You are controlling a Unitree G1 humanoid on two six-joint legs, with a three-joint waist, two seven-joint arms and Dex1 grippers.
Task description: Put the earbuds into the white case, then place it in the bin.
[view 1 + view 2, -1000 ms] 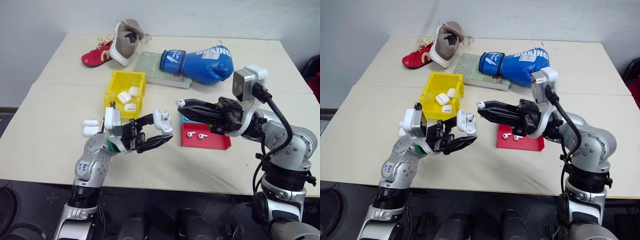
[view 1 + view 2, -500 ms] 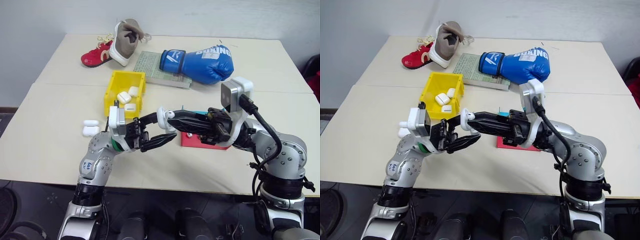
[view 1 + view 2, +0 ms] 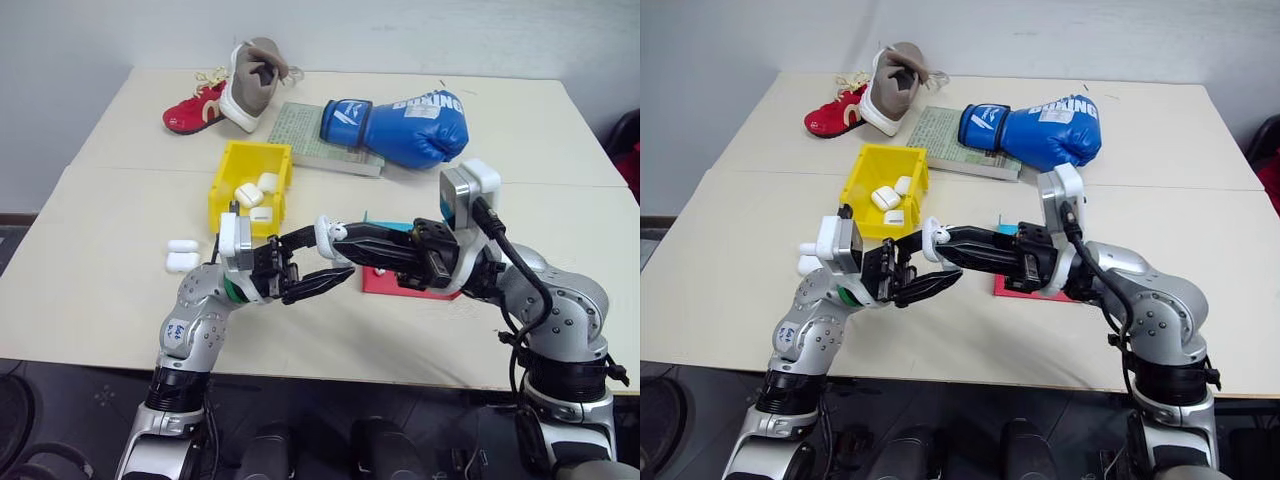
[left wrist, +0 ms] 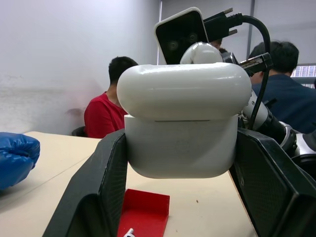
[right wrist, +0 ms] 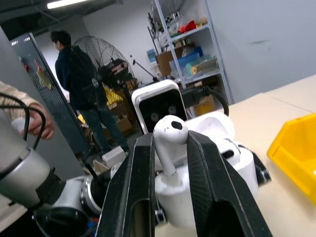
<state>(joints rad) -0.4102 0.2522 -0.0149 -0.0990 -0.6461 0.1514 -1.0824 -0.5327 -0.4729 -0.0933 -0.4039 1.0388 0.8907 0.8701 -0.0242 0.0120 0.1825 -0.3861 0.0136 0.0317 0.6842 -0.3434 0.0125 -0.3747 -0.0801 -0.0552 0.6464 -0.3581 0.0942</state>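
Meanwhile left pincer (image 3: 318, 264) pinches white case (image 4: 180, 123); right pincer (image 5: 168, 148) pinches earbud (image 5: 169, 136).

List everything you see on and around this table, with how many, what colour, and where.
Glossy white earbud case: one, lid open, in left claw.
White stemmed earbud: one, in right claw, at the case.
Yellow plastic bin: one, mid-table, three white cases inside.
Spare white cases: two, table's left.
Red shallow tray: one, under right arm.
Blue boxing glove: one, far side.
Green-covered book: one, under glove.
Shoes: one red, one white-grey, far left.
People: background.
Left claw: shut on case.
Right claw: shut on earbud.
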